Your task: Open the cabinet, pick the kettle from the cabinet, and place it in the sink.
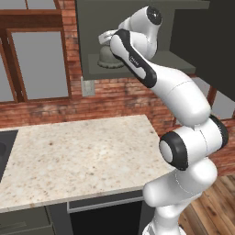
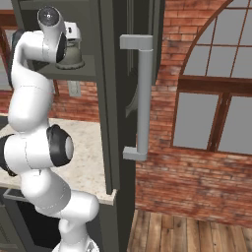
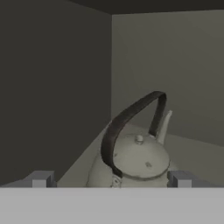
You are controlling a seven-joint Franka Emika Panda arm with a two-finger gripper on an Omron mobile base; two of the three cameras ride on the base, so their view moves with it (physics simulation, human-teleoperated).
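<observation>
The cabinet (image 1: pixel 92 27) stands open, its door (image 2: pixel 115 98) swung out with the long silver handle (image 2: pixel 142 98) facing me. On its shelf sits the dull grey kettle (image 3: pixel 140 159), upright, with its dark arched handle (image 3: pixel 131 118) and short spout (image 3: pixel 165 124). It also shows on the shelf in the base views as the kettle (image 1: pixel 106 58) and the kettle (image 2: pixel 74 58). My gripper (image 3: pixel 110 180) is inside the cabinet, open, both fingertips above the kettle's body, holding nothing. The dark sink (image 1: pixel 5 151) lies at the counter's far left.
A speckled stone counter (image 1: pixel 82 156) stretches below the cabinet. Behind it is a brick wall with windows (image 1: pixel 36 64). The open door juts out on the right over a wooden floor (image 2: pixel 187 231). Dark base cabinets (image 1: pixel 27 222) run under the counter.
</observation>
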